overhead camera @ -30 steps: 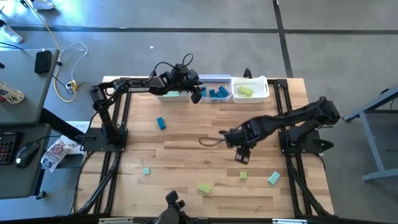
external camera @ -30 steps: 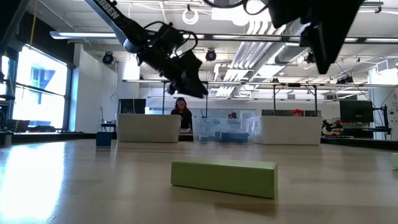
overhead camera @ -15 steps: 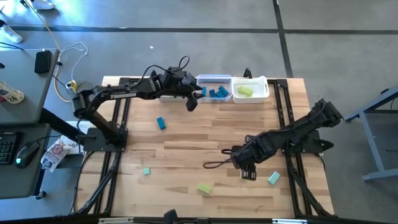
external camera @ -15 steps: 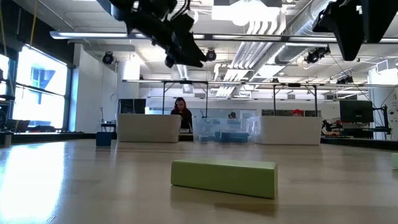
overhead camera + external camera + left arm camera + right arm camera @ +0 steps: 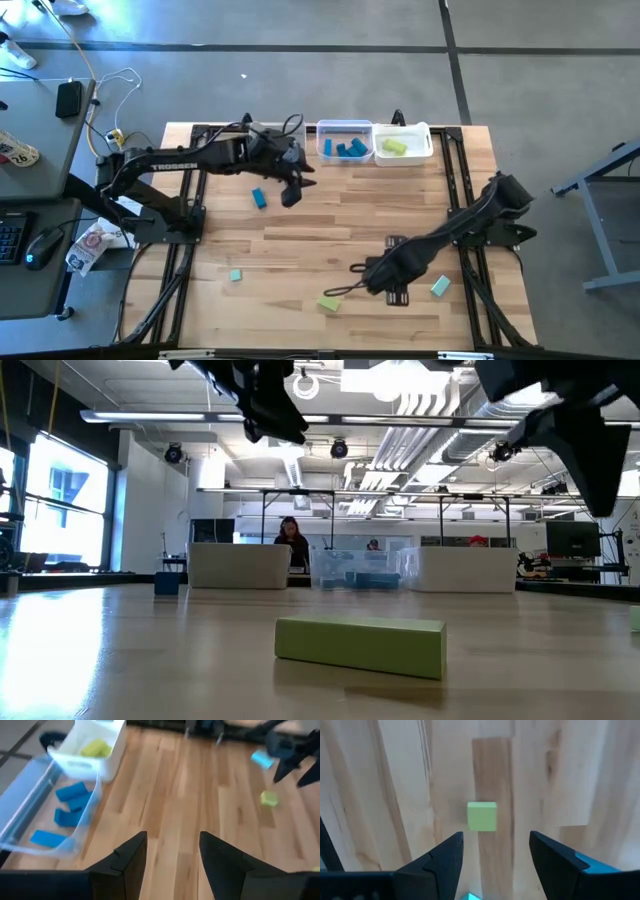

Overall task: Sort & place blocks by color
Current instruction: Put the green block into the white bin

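A small yellow-green cube (image 5: 481,816) lies flat on the wooden table (image 5: 395,795).

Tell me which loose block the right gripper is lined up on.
The small yellow-green cube, centred just ahead of the open right gripper. The yellow-green bar and the pale teal block lie off to either side of it.

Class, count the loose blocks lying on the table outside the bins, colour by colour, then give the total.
Yellow-green: 2, a bar and a small cube
Pale teal: 2, a left-side block and a right-side block
Darker blue: 1, a blue block
Total: 5
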Controlling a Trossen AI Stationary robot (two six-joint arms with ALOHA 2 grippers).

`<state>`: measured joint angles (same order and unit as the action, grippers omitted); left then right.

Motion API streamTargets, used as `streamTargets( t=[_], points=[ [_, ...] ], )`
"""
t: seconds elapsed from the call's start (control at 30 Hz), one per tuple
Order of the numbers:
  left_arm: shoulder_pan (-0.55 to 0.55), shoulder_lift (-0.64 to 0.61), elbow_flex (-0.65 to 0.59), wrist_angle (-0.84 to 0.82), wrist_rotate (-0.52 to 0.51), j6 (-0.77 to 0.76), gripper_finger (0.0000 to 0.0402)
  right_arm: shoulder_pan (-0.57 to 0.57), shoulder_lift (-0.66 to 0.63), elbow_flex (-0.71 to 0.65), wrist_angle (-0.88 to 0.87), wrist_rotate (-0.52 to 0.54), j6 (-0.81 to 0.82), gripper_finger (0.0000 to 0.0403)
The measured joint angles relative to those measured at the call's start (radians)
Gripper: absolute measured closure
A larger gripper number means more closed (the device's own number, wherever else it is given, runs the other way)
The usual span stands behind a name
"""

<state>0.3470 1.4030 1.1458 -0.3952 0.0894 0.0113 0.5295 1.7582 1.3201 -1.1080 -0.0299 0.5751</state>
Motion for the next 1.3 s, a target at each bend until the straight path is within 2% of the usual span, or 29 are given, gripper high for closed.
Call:
streamTargets(
  t=[0.2, 0.4, 0.9, 1.03, 1.2, 1.3],
  points=[
    [-0.042, 0.002, 0.0, -0.059, -0.084, 0.026, 0.0233, 0.01, 0.083, 0.0, 0.013, -0.034, 0.003, 0.0189],
    [-0.075, 0.002, 0.0, -0.085, -0.124, 0.027, 0.0234, 0.01, 0.149, 0.0, 0.026, -0.05, 0.03, 0.0189],
    [-0.1, 0.002, 0.0, -0.131, -0.131, 0.044, 0.0234, 0.01, 0.246, 0.0, 0.064, -0.068, 0.072, 0.0191],
    [-0.1, 0.003, 0.0, -0.178, -0.131, 0.026, 0.0234, 0.009, 0.251, 0.002, 0.063, -0.081, 0.083, 0.0217],
    [-0.103, 0.003, 0.0, -0.273, -0.131, 0.026, 0.0234, -0.002, 0.25, 0.002, 0.047, -0.086, 0.126, 0.0293],
    [-0.111, 0.003, 0.0, -0.349, -0.13, 0.043, 0.0234, -0.016, 0.25, 0.001, 0.042, -0.087, 0.135, 0.0302]
  ],
)
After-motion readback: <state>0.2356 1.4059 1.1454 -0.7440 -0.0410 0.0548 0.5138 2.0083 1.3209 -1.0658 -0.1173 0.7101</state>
